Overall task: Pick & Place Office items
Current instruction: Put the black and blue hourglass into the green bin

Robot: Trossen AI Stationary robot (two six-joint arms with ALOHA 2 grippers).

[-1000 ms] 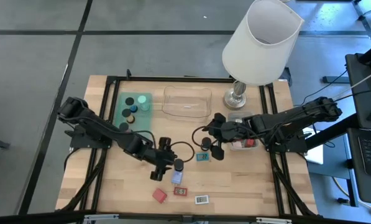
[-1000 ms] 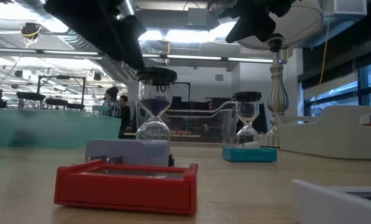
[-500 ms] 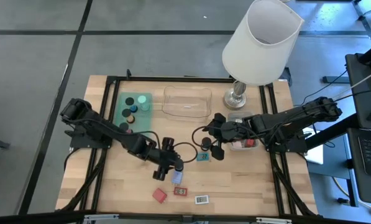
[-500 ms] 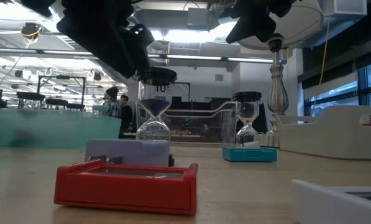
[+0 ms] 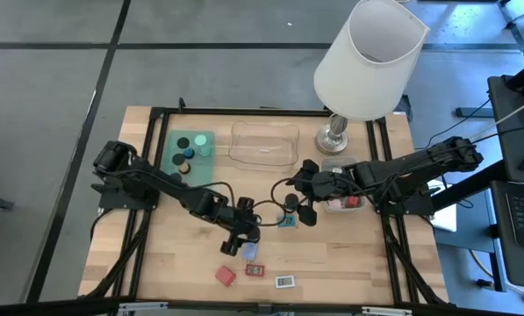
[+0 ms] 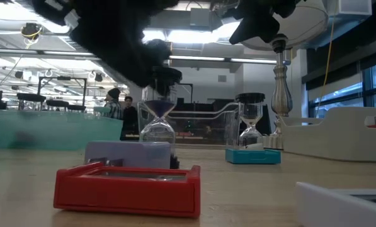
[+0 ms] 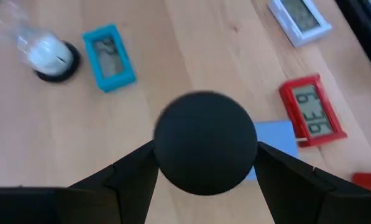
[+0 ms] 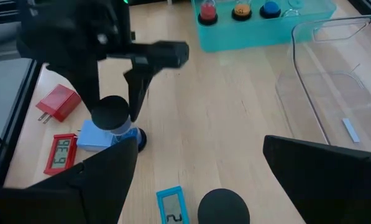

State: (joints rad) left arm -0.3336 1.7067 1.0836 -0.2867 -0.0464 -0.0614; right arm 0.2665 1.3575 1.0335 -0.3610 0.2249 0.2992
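Note:
My left gripper (image 7: pixel 206 147) is open over a small hourglass timer whose round black cap (image 7: pixel 204 124) shows between its two fingers; the timer (image 6: pixel 157 113) stands upright on the table behind a blue-grey block (image 6: pixel 130 153). My right gripper (image 8: pixel 199 140) is open and hangs above a second black-capped hourglass (image 8: pixel 222 206), which stands beside a teal rectangle (image 5: pixel 285 222). Near the front edge lie a red block (image 5: pixel 225 275), a red labelled rectangle (image 5: pixel 256 269) and a white one (image 5: pixel 284 282). My left gripper comes at the hourglass from above, pointing down. One finger (image 7: pixel 132 177) stands at each side of the cap's rim (image 7: pixel 160 134). I cannot tell whether the fingers touch the cap. The hourglass stands upright on the table.
A green tray (image 5: pixel 204 140) holding several coloured-top cylinders sits at the far left. A clear tray (image 5: pixel 263 145) is beside it, and the big lamp (image 5: pixel 371 57) at the far right. A pale tray (image 5: pixel 339 167) with a red item lies under my right arm. Bare wood shows at the near left.
My left gripper has moved toward the table's right and down onto the black-capped hourglass, so that its fingers now stand on either side of the cap. My right arm has kept still.

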